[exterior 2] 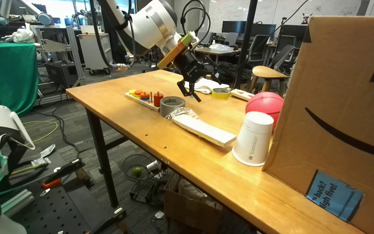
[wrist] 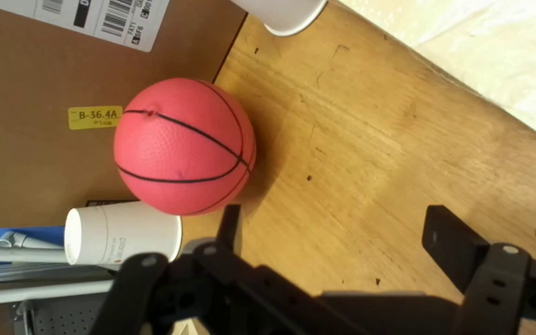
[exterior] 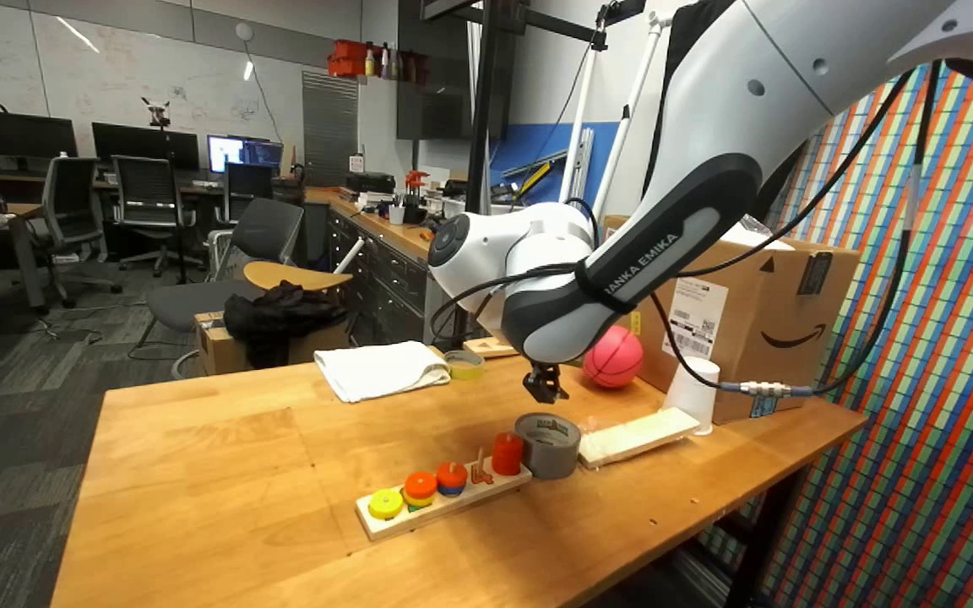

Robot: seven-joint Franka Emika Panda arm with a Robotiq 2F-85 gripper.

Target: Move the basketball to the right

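The basketball (exterior: 613, 356) is a small pink-red ball with black lines. It rests on the wooden table against the big cardboard box. It also shows in an exterior view (exterior 2: 265, 105), partly hidden by a white cup, and whole in the wrist view (wrist: 184, 146). My gripper (wrist: 333, 218) is open with nothing between its fingers. In the wrist view the ball lies up and left of the jaws, close to the left fingertip in the picture but not between the fingers. In both exterior views the gripper (exterior: 547, 390) (exterior 2: 208, 89) hangs above the table beside the ball, apart from it.
The cardboard box (exterior: 790, 329) stands behind the ball. An upside-down white cup (exterior 2: 255, 138) and a white board (exterior 2: 205, 130) are nearby. A second cup (wrist: 123, 232) lies beyond the ball. Grey tape (exterior: 549, 447), a peg toy (exterior: 444, 498), yellow tape (exterior: 464, 365) and a white cloth (exterior: 381, 370) are on the table.
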